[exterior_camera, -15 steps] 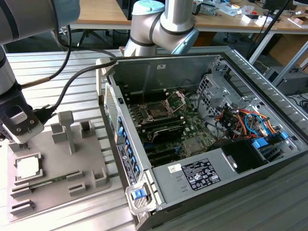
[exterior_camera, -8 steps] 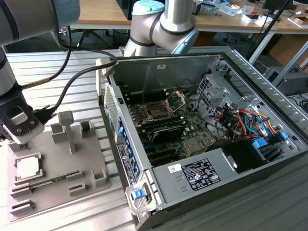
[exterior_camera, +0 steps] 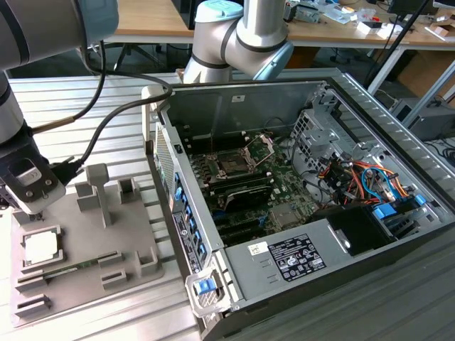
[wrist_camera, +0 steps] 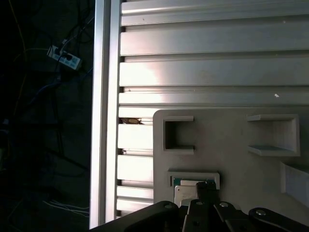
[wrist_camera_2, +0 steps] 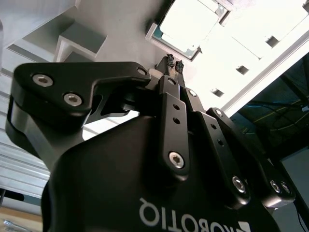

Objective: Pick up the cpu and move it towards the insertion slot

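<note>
Spreading across the exterior view, a ribbed metal table (exterior_camera: 106, 114) carries a grey fixture plate (exterior_camera: 135, 234) on the view's left and an open computer case (exterior_camera: 398, 142) on its right, with wooden desks (exterior_camera: 149, 18) behind. The cpu (exterior_camera: 40, 245) lies flat in a walled pocket of the plate. The insertion slot (exterior_camera: 232, 164) sits well apart from it on the board inside the case, its silver bracket tipped up. The arm (exterior_camera: 242, 35) rises behind the case and is cut off by the top edge. Its wrist comes back in at the upper left and points down, with the gripper (exterior_camera: 30, 192) hanging just above the cpu. Its fingertips are hard to make out from here.

In the second wrist view the black gripper (wrist_camera_2: 174, 64) blocks much of the plate. Its two fingertips (wrist_camera_2: 169, 63) are drawn almost together with nothing between them. Beyond them the cpu (wrist_camera_2: 186, 29) glares bright, its surface washed out.

In the first wrist view the table's slats (wrist_camera: 203, 72) run to a rail, and past it a dark floor holds a power strip (wrist_camera: 63, 57) and loose cords. The plate (wrist_camera: 227, 140) shows its raised pockets, and the gripper (wrist_camera: 206, 191) covers part of the cpu (wrist_camera: 186, 193), which is seated in its pocket.
</note>
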Motion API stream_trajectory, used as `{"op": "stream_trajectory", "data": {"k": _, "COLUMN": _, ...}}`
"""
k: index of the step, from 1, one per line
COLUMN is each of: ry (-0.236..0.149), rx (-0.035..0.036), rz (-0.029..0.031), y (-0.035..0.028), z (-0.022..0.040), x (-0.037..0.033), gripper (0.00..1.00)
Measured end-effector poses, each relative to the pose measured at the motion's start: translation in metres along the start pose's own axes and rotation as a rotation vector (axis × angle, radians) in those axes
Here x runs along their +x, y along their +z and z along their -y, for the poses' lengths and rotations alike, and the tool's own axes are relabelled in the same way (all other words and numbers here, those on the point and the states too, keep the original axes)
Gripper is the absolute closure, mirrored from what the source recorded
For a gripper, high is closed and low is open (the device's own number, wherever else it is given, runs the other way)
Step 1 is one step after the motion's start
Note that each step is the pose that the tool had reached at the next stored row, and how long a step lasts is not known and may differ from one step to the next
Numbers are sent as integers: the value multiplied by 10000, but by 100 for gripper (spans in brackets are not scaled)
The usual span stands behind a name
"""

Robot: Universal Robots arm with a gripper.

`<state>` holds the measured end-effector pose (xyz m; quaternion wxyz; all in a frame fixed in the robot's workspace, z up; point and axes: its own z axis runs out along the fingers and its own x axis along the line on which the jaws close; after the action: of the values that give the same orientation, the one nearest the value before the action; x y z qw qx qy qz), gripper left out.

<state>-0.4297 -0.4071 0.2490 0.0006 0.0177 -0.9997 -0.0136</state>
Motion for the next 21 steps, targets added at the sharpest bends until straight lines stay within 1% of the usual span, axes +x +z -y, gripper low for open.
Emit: {"op": "stream_trajectory", "data": {"k": 21, "ry": 0, "rx": 0, "rz": 0, "y": 44, "z": 4, "x": 0, "gripper": 89}}
